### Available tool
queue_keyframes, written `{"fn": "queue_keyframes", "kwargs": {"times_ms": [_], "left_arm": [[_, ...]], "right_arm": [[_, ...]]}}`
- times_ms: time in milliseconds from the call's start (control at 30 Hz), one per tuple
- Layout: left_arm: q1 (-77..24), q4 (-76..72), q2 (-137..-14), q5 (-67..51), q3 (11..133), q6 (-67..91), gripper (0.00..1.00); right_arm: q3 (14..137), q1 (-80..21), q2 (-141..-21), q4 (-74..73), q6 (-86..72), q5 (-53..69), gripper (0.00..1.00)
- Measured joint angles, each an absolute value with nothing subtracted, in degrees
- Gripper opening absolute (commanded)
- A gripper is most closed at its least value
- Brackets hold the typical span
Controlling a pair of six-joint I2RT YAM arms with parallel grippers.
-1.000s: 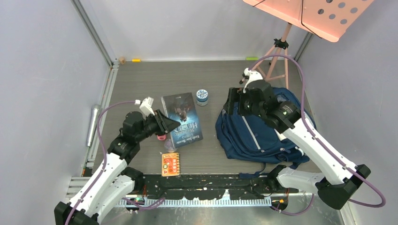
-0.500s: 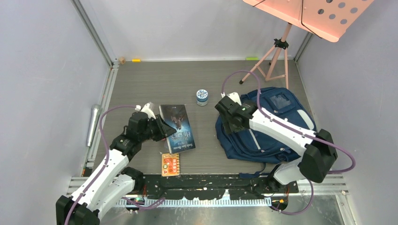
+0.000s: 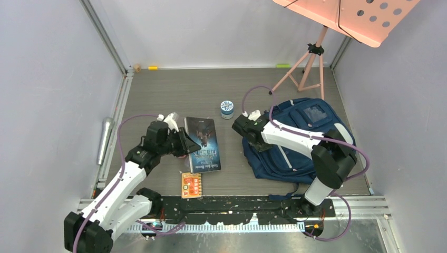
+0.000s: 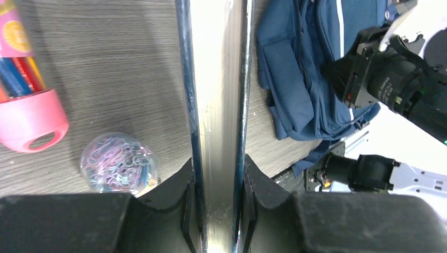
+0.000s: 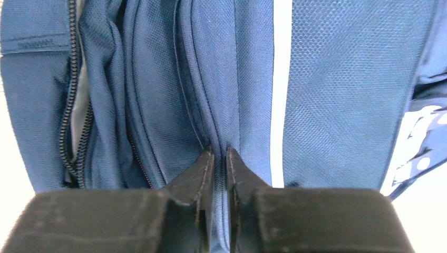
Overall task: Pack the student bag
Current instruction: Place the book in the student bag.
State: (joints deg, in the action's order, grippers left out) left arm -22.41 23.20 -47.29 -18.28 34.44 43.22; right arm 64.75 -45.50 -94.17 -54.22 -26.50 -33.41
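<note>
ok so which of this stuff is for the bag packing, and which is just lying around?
Job: backpack, pinched by right gripper; book, clamped in left gripper; probably also pencil tube, ball of paper clips, orange packet, small jar.
Lying about: music stand, silver cylinder.

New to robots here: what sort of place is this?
Probably a robotics test cell: plain lilac walls enclose a grey wood-grain table, with two white jointed arms bolted at its edge.
</note>
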Motion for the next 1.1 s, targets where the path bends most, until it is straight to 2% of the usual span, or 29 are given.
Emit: {"fn": "queue_keyframes", "kwargs": {"times_ms": [33,100,300,633,967,1100], "left_arm": [[-22.4,23.2,-48.2,-19.3,35.0,42.7,0.00],[-22.4,22.8,-50.0,-21.6,35.9,41.8,0.00],[-24.8,19.0,-56.5,-29.1,36.8,39.8,0.00],[-34.7,8.6,-74.4,-42.7,44.5,37.4,0.00],[-40.5,-6.4,-97.0,-47.9,56.0,43.3,0.00],[-41.5,-18.4,-103.7,-47.7,56.8,51.5,0.00]], "right_arm": [[64.9,-45.8,-94.5,-54.4,-26.7,-34.3,0.03],[65.5,-46.1,-94.7,-55.2,-27.0,-35.9,0.01],[69.7,-46.0,-92.7,-59.4,-26.8,-36.8,0.00],[83.0,-37.2,-75.4,-65.7,-23.9,-28.5,0.00],[84.1,-37.1,-75.4,-66.1,-23.9,-19.6,0.00],[84.1,-37.0,-75.4,-65.6,-24.0,-18.5,0.00]]}}
